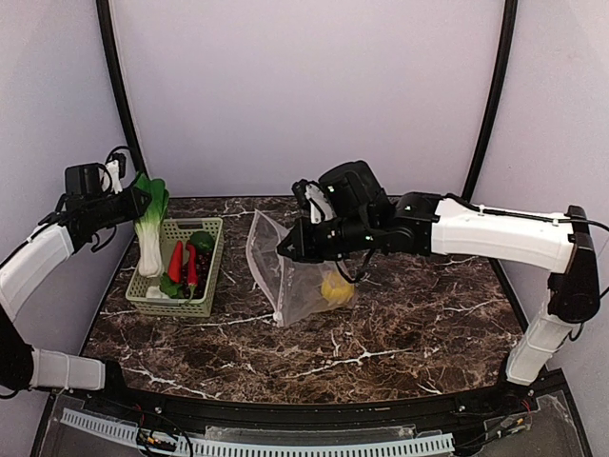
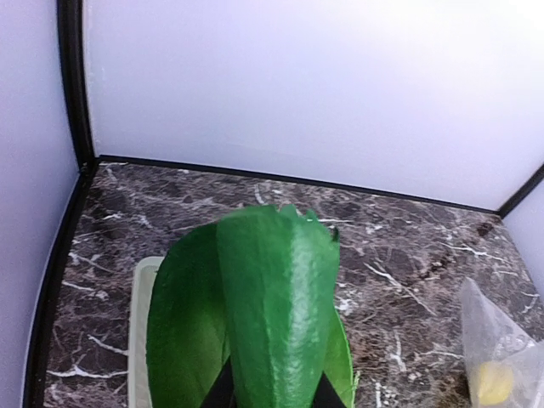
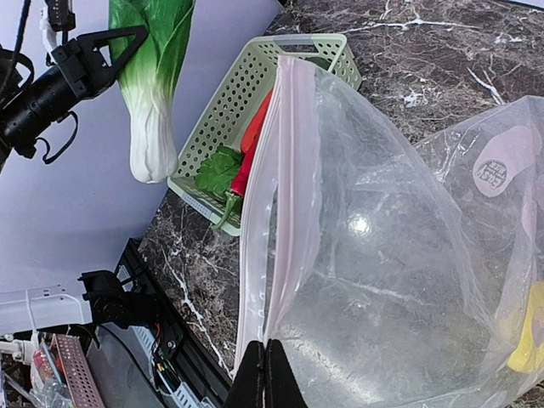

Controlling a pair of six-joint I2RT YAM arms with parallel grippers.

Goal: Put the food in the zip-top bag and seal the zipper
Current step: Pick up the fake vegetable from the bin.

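Near the table's (image 1: 409, 333) left edge, the left gripper (image 1: 131, 202) clamps the green leafy vegetable (image 1: 149, 233) above the mesh basket (image 1: 211, 278) holding red chili peppers (image 1: 177, 262). Mid-table, the right gripper (image 3: 265, 374) pinches the zip-top bag's (image 1: 285, 281) mouth edge; the lemon (image 1: 335, 288) lies inside.

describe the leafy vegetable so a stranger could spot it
Look at the marble table's left side, where a pale green basket sits. Hanging above its left edge from the left gripper is the leafy vegetable, the only piece with a white stalk.

Top camera looks down over the whole table (image 1: 400, 324); wrist cameras sit close, both apparently catching the zip-top bag (image 2: 497, 336).
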